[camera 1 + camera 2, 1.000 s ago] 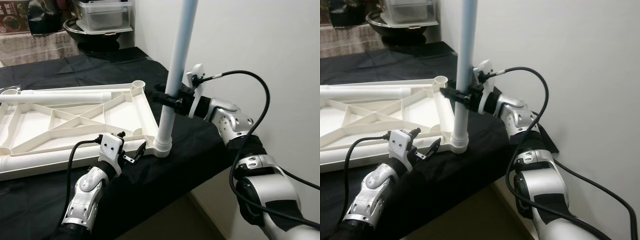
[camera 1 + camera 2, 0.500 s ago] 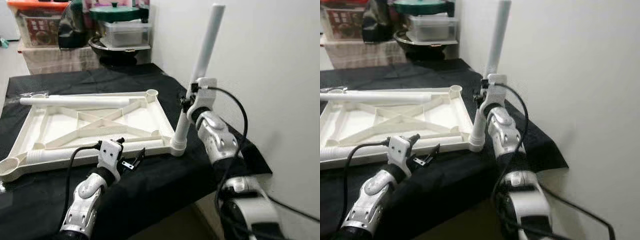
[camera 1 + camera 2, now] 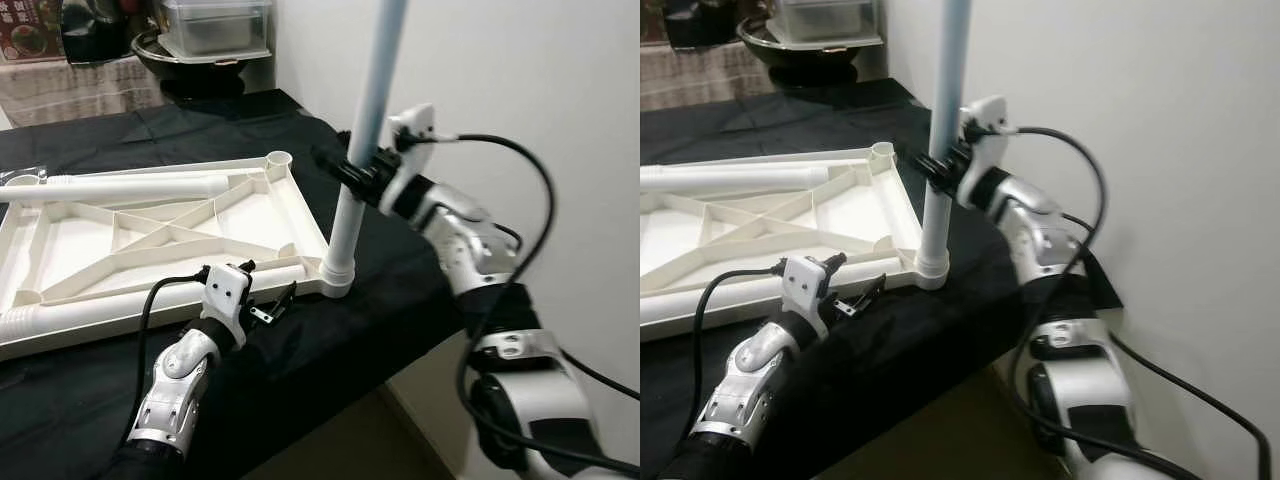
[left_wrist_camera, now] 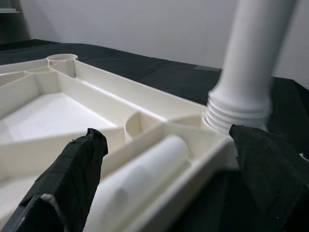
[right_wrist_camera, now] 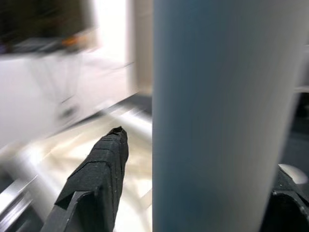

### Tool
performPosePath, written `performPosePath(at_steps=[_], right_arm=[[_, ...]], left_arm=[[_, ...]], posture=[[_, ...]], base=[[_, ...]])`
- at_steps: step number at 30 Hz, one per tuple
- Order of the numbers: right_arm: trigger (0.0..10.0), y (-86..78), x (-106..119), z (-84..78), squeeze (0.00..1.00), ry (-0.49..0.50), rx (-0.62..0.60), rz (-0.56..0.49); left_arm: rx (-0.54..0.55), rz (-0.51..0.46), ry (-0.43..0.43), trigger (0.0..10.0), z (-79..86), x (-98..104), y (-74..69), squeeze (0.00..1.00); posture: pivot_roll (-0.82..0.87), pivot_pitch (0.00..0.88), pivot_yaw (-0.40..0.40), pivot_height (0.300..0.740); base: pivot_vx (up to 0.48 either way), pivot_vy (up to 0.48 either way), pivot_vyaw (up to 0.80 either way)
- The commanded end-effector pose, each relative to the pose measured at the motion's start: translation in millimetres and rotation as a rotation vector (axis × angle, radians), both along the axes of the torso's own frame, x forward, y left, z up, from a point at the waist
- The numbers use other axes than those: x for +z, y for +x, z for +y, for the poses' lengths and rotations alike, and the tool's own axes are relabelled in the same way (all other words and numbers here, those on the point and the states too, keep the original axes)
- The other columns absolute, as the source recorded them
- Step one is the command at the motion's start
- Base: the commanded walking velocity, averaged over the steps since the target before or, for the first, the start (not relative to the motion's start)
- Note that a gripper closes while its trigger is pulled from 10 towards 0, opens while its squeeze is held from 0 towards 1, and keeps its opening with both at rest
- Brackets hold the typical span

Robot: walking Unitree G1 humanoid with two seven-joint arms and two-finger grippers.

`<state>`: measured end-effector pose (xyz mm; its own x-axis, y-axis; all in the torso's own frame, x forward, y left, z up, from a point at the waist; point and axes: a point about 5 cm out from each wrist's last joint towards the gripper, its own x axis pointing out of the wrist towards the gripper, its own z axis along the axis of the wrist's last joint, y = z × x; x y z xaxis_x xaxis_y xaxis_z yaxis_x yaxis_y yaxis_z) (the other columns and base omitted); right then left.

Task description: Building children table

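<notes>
Two grippers appear before you at the near corner of an upturned white tabletop frame [image 3: 160,235], which lies underside up on a black cloth [image 3: 380,300]. Your right gripper [image 3: 352,175] reaches in from the wall side and holds its open fingers around an upright white table leg [image 3: 362,150] partway up its length; in the right wrist view the leg [image 5: 217,116] stands between the two black fingers [image 5: 99,169], one on either side of it. The leg's threaded foot sits in the frame's near right corner socket [image 3: 336,278], and the leg leans very slightly. Your left gripper [image 3: 275,305] rests low on the cloth, just beside the frame's near edge, fingers spread and holding nothing. In the left wrist view its fingers [image 4: 67,179] flank the frame's near edge and a white pipe lying along it, with the leg's threaded base [image 4: 236,113] just beyond the right finger, apart from both pads. A second leg [image 3: 120,187] lies flat along the frame's far side. Beyond the cloth stand a black bowl [image 3: 200,70] and a clear lidded container [image 3: 215,25].
</notes>
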<state>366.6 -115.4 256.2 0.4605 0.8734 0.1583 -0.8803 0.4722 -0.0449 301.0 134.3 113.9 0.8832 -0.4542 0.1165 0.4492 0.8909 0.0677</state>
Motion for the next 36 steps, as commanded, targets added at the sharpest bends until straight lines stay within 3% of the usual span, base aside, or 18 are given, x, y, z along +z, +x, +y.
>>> performPosePath(at_steps=[1, 2, 10, 11, 13, 14, 15, 16, 18, 19, 21, 22, 23, 26, 27, 30, 31, 36], right_arm=[[5.8, -8.4, -16.4, 14.0, 0.0, -0.057, 0.149, 0.048], [0.0, -11.2, -27.6, 17.3, 0.0, -0.087, 0.201, 0.087], [0.0, -9.0, -34.9, 30.4, 0.0, -0.049, 0.154, 0.139], [0.0, 4.2, -39.9, 31.6, 0.0, -0.036, -0.021, 0.203], [0.0, 4.2, -39.9, 31.6, 0.0, -0.036, -0.021, 0.203], [0.0, 21.8, -48.8, 21.6, 0.0, -0.017, -0.325, 0.272], [0.0, 21.8, -48.8, 21.6, 0.0, -0.017, -0.325, 0.272], [0.0, 30.7, -63.4, 4.1, 0.0, 0.008, -0.631, 0.349], [0.0, 30.7, -63.4, 4.1, 0.0, 0.008, -0.631, 0.349], [0.0, 29.8, -78.7, -8.8, 0.0, 0.011, -0.828, 0.406], [0.0, 23.9, -88.3, -10.8, 0.0, 0.017, -0.898, 0.429], [2.9, 16.8, -87.9, -1.9, 0.0, 0.015, -0.851, 0.401], [10.0, 9.0, -77.8, 13.6, 0.0, 0.046, -0.728, 0.349], [10.0, 3.2, -69.5, 23.9, 0.0, 0.07, -0.639, 0.311], [10.0, 0.3, -45.6, 25.0, 1.0, 0.137, -0.543, 0.231], [10.0, 1.9, -34.9, 23.3, 1.0, 0.146, -0.492, 0.207], [10.0, 4.5, -23.1, 22.6, 0.0, 0.159, -0.421, 0.181], [10.0, 0.6, 1.3, 22.7, 0.0, 0.138, -0.157, 0.083]], left_arm=[[-0.004, 0.004, 0.003, 10.0, -0.8, -2.5, -0.7, 0.0], [0.0, 0.003, 0.004, 10.0, -0.2, -2.4, -1.0, 0.0], [0.007, 0.002, 0.004, 10.0, 1.6, -2.4, -1.9, 0.0], [0.009, 0.002, 0.005, 10.0, 2.3, -2.7, -2.3, 0.0], [0.009, 0.002, 0.005, 10.0, 2.3, -2.7, -2.3, 0.0], [0.01, 0.002, 0.005, 10.0, 2.8, -3.0, -2.8, 0.0], [0.01, 0.002, 0.005, 10.0, 2.8, -3.0, -2.8, 0.0], [0.01, 0.002, 0.006, 10.0, 2.7, -3.0, -2.9, 0.0], [0.01, 0.002, 0.006, 10.0, 2.7, -3.0, -2.9, 0.0], [0.01, 0.002, 0.006, 10.0, 2.4, -2.9, -2.8, 0.0], [0.009, 0.002, 0.005, 10.0, 2.2, -2.9, -2.8, 0.0], [0.007, 0.004, 0.005, 10.0, 1.9, -3.2, -2.8, 0.0], [0.003, 0.007, 0.006, 10.0, 1.4, -3.9, -2.9, 0.0], [0.0, 0.009, 0.007, 10.0, 1.0, -4.5, -3.0, 0.0], [-0.004, 0.01, 0.007, 10.0, -0.4, -4.6, -2.2, 0.0], [-0.005, 0.009, 0.006, 10.0, -0.9, -4.0, -1.5, 0.0], [-0.006, 0.008, 0.005, 10.0, -1.1, -3.6, -1.1, 0.0], [-0.006, 0.007, 0.005, 10.0, -0.5, -3.5, -1.0, 0.0]], posture=[[0.02, 0.0, -0.102, 0.74], [0.03, 0.0, -0.111, 0.74], [0.04, 0.0, -0.115, 0.74], [0.04, 0.0, -0.115, 0.74], [0.04, 0.0, -0.115, 0.74], [0.03, 0.0, -0.112, 0.74], [0.03, 0.0, -0.112, 0.74], [0.03, 0.0, -0.112, 0.74], [0.03, 0.0, -0.112, 0.74], [0.03, 0.0, -0.111, 0.74], [0.03, 0.0, -0.107, 0.74], [0.02, 0.0, -0.098, 0.74], [0.01, 0.0, -0.095, 0.74], [0.01, 0.0, -0.095, 0.74], [0.0, 0.0, -0.09, 0.74], [0.0, 0.0, -0.09, 0.74], [0.0, 0.0, -0.09, 0.74], [0.01, 0.0, -0.095, 0.74]], base=[[0.0, 0.0, 0.0], [0.0, 0.0, 0.0], [0.0, 0.0, 0.0], [0.0, 0.0, 0.0], [0.0, 0.0, 0.0], [0.0, 0.0, 0.0], [0.0, 0.0, 0.0], [0.0, 0.0, 0.0], [0.0, 0.0, 0.0], [0.0, 0.0, 0.0], [0.0, 0.0, 0.0], [0.0, 0.0, 0.0], [0.0, 0.0, 0.0], [0.0, 0.0, 0.0], [0.0, 0.0, 0.0], [0.0, 0.0, 0.0], [0.0, 0.0, 0.0], [0.0, 0.0, 0.0]])
